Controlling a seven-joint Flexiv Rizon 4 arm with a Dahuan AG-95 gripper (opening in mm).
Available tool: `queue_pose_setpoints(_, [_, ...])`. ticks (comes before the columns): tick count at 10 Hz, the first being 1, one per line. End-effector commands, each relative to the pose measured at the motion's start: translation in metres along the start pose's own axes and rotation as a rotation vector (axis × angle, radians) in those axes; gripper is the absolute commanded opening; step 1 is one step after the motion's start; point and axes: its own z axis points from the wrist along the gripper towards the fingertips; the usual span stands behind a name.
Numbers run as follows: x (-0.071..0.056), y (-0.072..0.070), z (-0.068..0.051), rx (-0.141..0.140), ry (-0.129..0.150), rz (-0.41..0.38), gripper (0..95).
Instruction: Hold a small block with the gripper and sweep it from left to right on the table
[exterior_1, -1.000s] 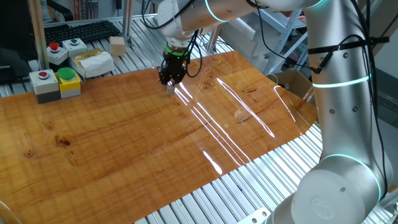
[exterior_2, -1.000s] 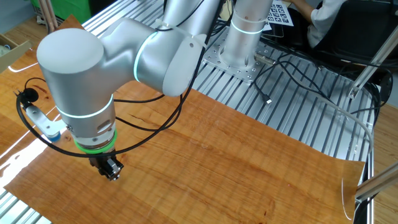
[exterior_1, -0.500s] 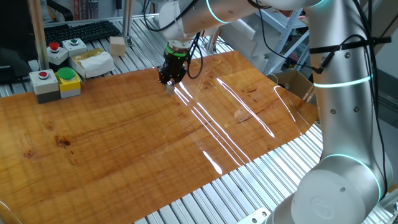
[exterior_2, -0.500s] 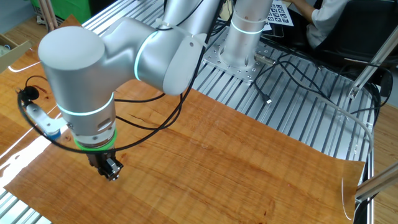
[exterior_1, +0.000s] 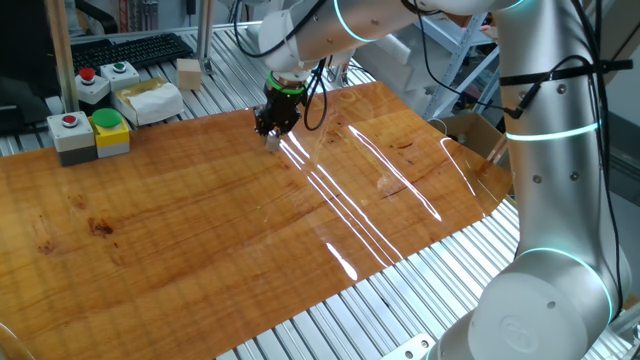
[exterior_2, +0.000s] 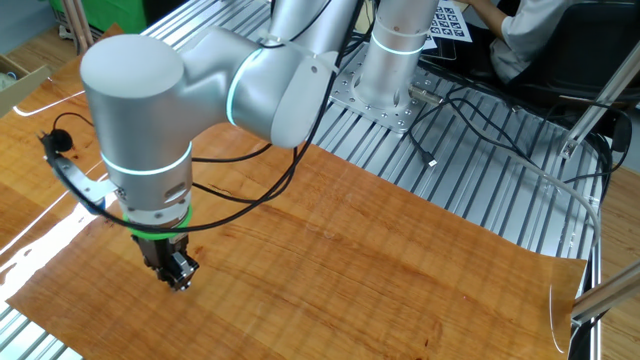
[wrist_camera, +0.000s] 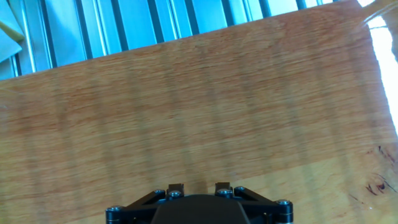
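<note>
The black gripper (exterior_1: 272, 128), with a green ring above it, points down at the far middle of the reddish-brown table (exterior_1: 200, 230). Its fingers are closed on a tiny pale small block (exterior_1: 271, 141) that rests at the board's surface. In the other fixed view the gripper (exterior_2: 178, 275) stands near the table's (exterior_2: 350, 270) left end, with a pale speck at its tip. The hand view shows the gripper's two parted black fingers (wrist_camera: 194, 202) at the bottom edge, with wood grain (wrist_camera: 199, 106) and slats beyond. The block is hidden there.
Grey button boxes (exterior_1: 75, 135) (exterior_1: 108, 80), a white packet (exterior_1: 148, 100), a larger wooden cube (exterior_1: 188, 72) and a keyboard (exterior_1: 130, 48) lie behind the board's left part. The ribbed aluminium frame (exterior_1: 400, 310) surrounds the board. Cables (exterior_2: 470, 130) lie on the slats.
The arm's wrist link has swung a little and stands more upright over the gripper. The gripper tip and block have stayed almost in place.
</note>
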Motion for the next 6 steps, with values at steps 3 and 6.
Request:
queue_pose_setpoints(3, [-0.0010,0.0000,0.0004,-0.003,-0.014,0.008,0.0])
queue_pose_setpoints(6, [-0.0005,-0.0001,0.0008,-0.005,-0.024,0.012,0.0])
